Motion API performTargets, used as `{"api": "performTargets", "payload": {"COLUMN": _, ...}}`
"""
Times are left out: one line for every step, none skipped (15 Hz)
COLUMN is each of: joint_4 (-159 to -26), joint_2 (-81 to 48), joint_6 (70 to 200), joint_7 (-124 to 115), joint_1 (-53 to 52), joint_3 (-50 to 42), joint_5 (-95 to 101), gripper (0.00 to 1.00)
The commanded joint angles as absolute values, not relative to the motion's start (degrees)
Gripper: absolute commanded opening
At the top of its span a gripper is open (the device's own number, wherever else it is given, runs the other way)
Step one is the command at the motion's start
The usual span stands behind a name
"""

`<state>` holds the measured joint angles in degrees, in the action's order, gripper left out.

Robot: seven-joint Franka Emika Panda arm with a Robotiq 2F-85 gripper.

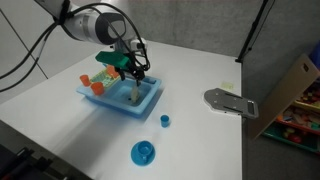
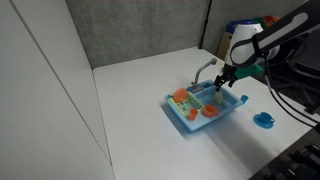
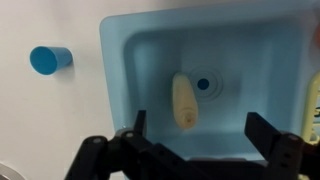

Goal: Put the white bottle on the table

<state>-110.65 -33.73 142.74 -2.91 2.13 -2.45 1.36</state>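
Observation:
The white bottle is a small cream-coloured stubby thing lying on its side on the floor of the blue toy sink, beside the drain. My gripper is open, its two black fingers wide apart, one on each side of the bottle's near end and well above it. In both exterior views the gripper hovers above the sink basin; the bottle is visible there. The white table lies all around the sink.
A small blue cup lies on the table near the sink. A blue round dish sits further off. Orange cups are on the sink's side ledge. A grey flat tool lies at the table edge.

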Motion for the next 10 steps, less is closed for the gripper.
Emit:
{"api": "performTargets", "payload": {"joint_4": -107.0, "joint_2": -37.2, "joint_6": 143.1, "joint_7": -1.7, "joint_1": 2.7, "joint_3": -2.0, "joint_5": 0.4, "gripper": 1.0}}
{"api": "performTargets", "payload": {"joint_4": -106.3, "joint_2": -38.1, "joint_6": 143.2, "joint_7": -2.2, "joint_1": 2.5, "joint_3": -2.2, "joint_5": 0.7, "gripper": 1.0}}
{"api": "performTargets", "payload": {"joint_4": -105.5, "joint_2": -39.0, "joint_6": 143.1, "joint_7": -2.5, "joint_1": 2.3, "joint_3": -2.4, "joint_5": 0.8, "gripper": 1.0}}
{"api": "performTargets", "payload": {"joint_4": -104.8, "joint_2": -39.8, "joint_6": 142.6, "joint_7": -2.7, "joint_1": 2.3, "joint_3": -2.5, "joint_5": 0.8, "gripper": 1.0}}
{"api": "performTargets", "payload": {"joint_4": -104.1, "joint_2": -40.6, "joint_6": 142.4, "joint_7": -2.8, "joint_1": 2.3, "joint_3": -2.4, "joint_5": 0.7, "gripper": 1.0}}
{"api": "performTargets", "payload": {"joint_4": -103.6, "joint_2": -41.2, "joint_6": 142.4, "joint_7": -3.0, "joint_1": 2.2, "joint_3": -2.5, "joint_5": 0.8, "gripper": 1.0}}
{"api": "performTargets", "payload": {"joint_4": -103.1, "joint_2": -41.9, "joint_6": 142.5, "joint_7": -3.3, "joint_1": 1.9, "joint_3": -2.7, "joint_5": 1.0, "gripper": 1.0}}
{"api": "performTargets", "payload": {"joint_4": -102.8, "joint_2": -42.5, "joint_6": 142.7, "joint_7": -3.5, "joint_1": 1.7, "joint_3": -2.9, "joint_5": 1.2, "gripper": 1.0}}
{"api": "performTargets", "payload": {"joint_4": -102.4, "joint_2": -43.0, "joint_6": 142.8, "joint_7": -3.8, "joint_1": 1.5, "joint_3": -3.1, "joint_5": 1.4, "gripper": 1.0}}
{"api": "performTargets", "payload": {"joint_4": -102.1, "joint_2": -43.4, "joint_6": 142.8, "joint_7": -3.8, "joint_1": 1.4, "joint_3": -3.2, "joint_5": 1.5, "gripper": 1.0}}
